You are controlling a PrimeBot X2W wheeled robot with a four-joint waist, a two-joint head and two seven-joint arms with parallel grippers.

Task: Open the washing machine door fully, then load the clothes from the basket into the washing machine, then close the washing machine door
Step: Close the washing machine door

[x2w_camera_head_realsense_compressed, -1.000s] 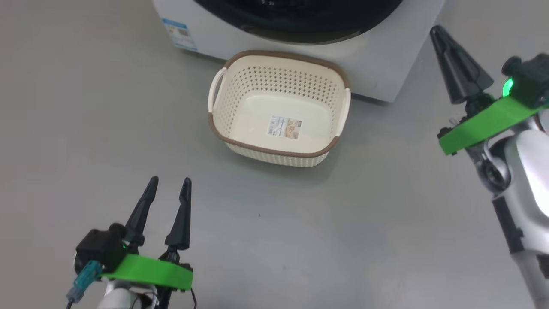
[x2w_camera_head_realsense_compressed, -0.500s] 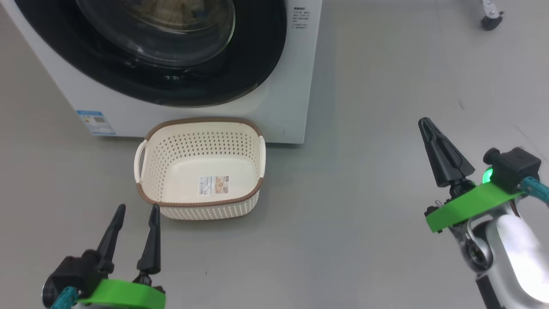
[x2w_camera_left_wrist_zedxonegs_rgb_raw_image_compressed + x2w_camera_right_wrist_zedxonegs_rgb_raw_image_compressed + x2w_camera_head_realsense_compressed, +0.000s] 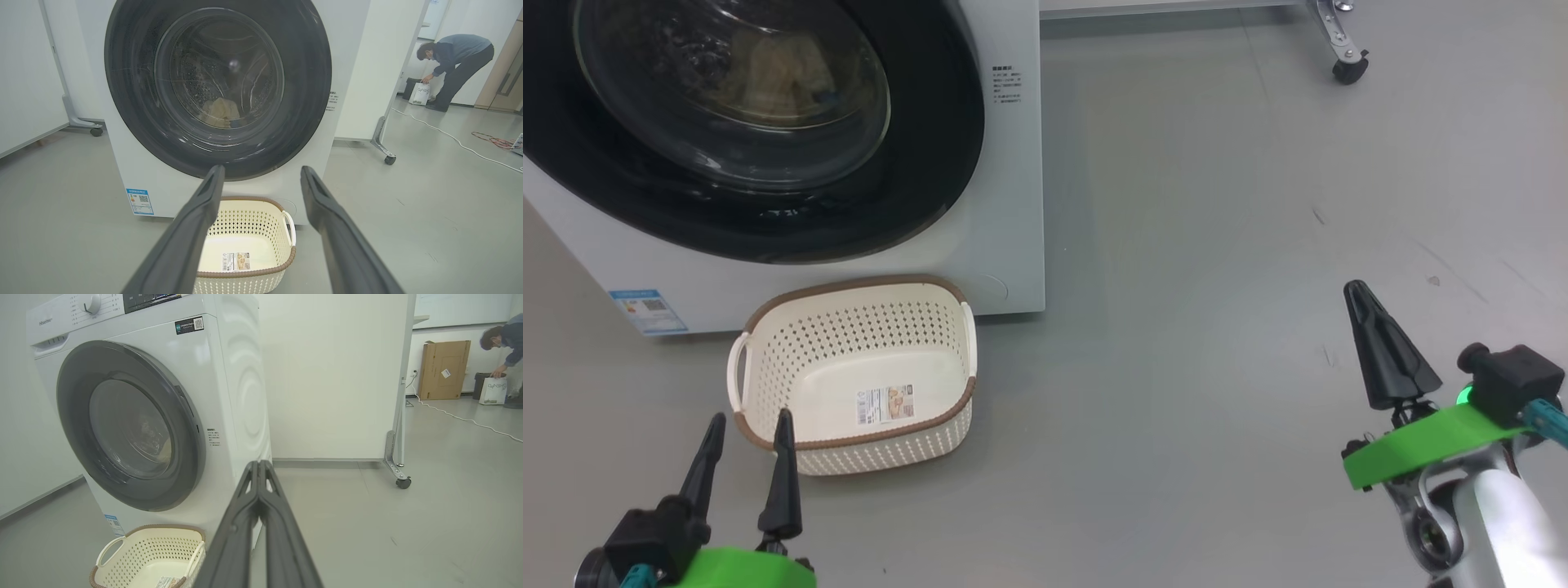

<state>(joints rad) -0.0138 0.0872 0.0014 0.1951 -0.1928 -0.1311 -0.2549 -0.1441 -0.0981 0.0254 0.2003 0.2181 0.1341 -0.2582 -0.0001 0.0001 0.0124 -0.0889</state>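
The white washing machine (image 3: 1006,204) stands at the upper left, and its black-rimmed door (image 3: 923,155) lies flush against the front. Through the door's glass I see pale yellow clothes (image 3: 768,73) in the drum, also clear in the left wrist view (image 3: 220,112). On the floor just before the machine sits the cream basket (image 3: 886,456), holding nothing but its label sticker. My left gripper (image 3: 750,420) is open at the basket's near left corner, apart from it. Far to the right, over bare floor, my right gripper (image 3: 1357,290) is shut on nothing.
A white partition on casters (image 3: 402,482) stands right of the machine. Beyond it a person (image 3: 457,53) bends over a white bag, near a cardboard box (image 3: 443,369) and a cable on the floor (image 3: 449,136). Grey floor spreads to the right.
The head camera has lifted and turned, so the basket sits lower left in the picture and more of the machine shows. Both grippers keep their states; the right one looks lower.
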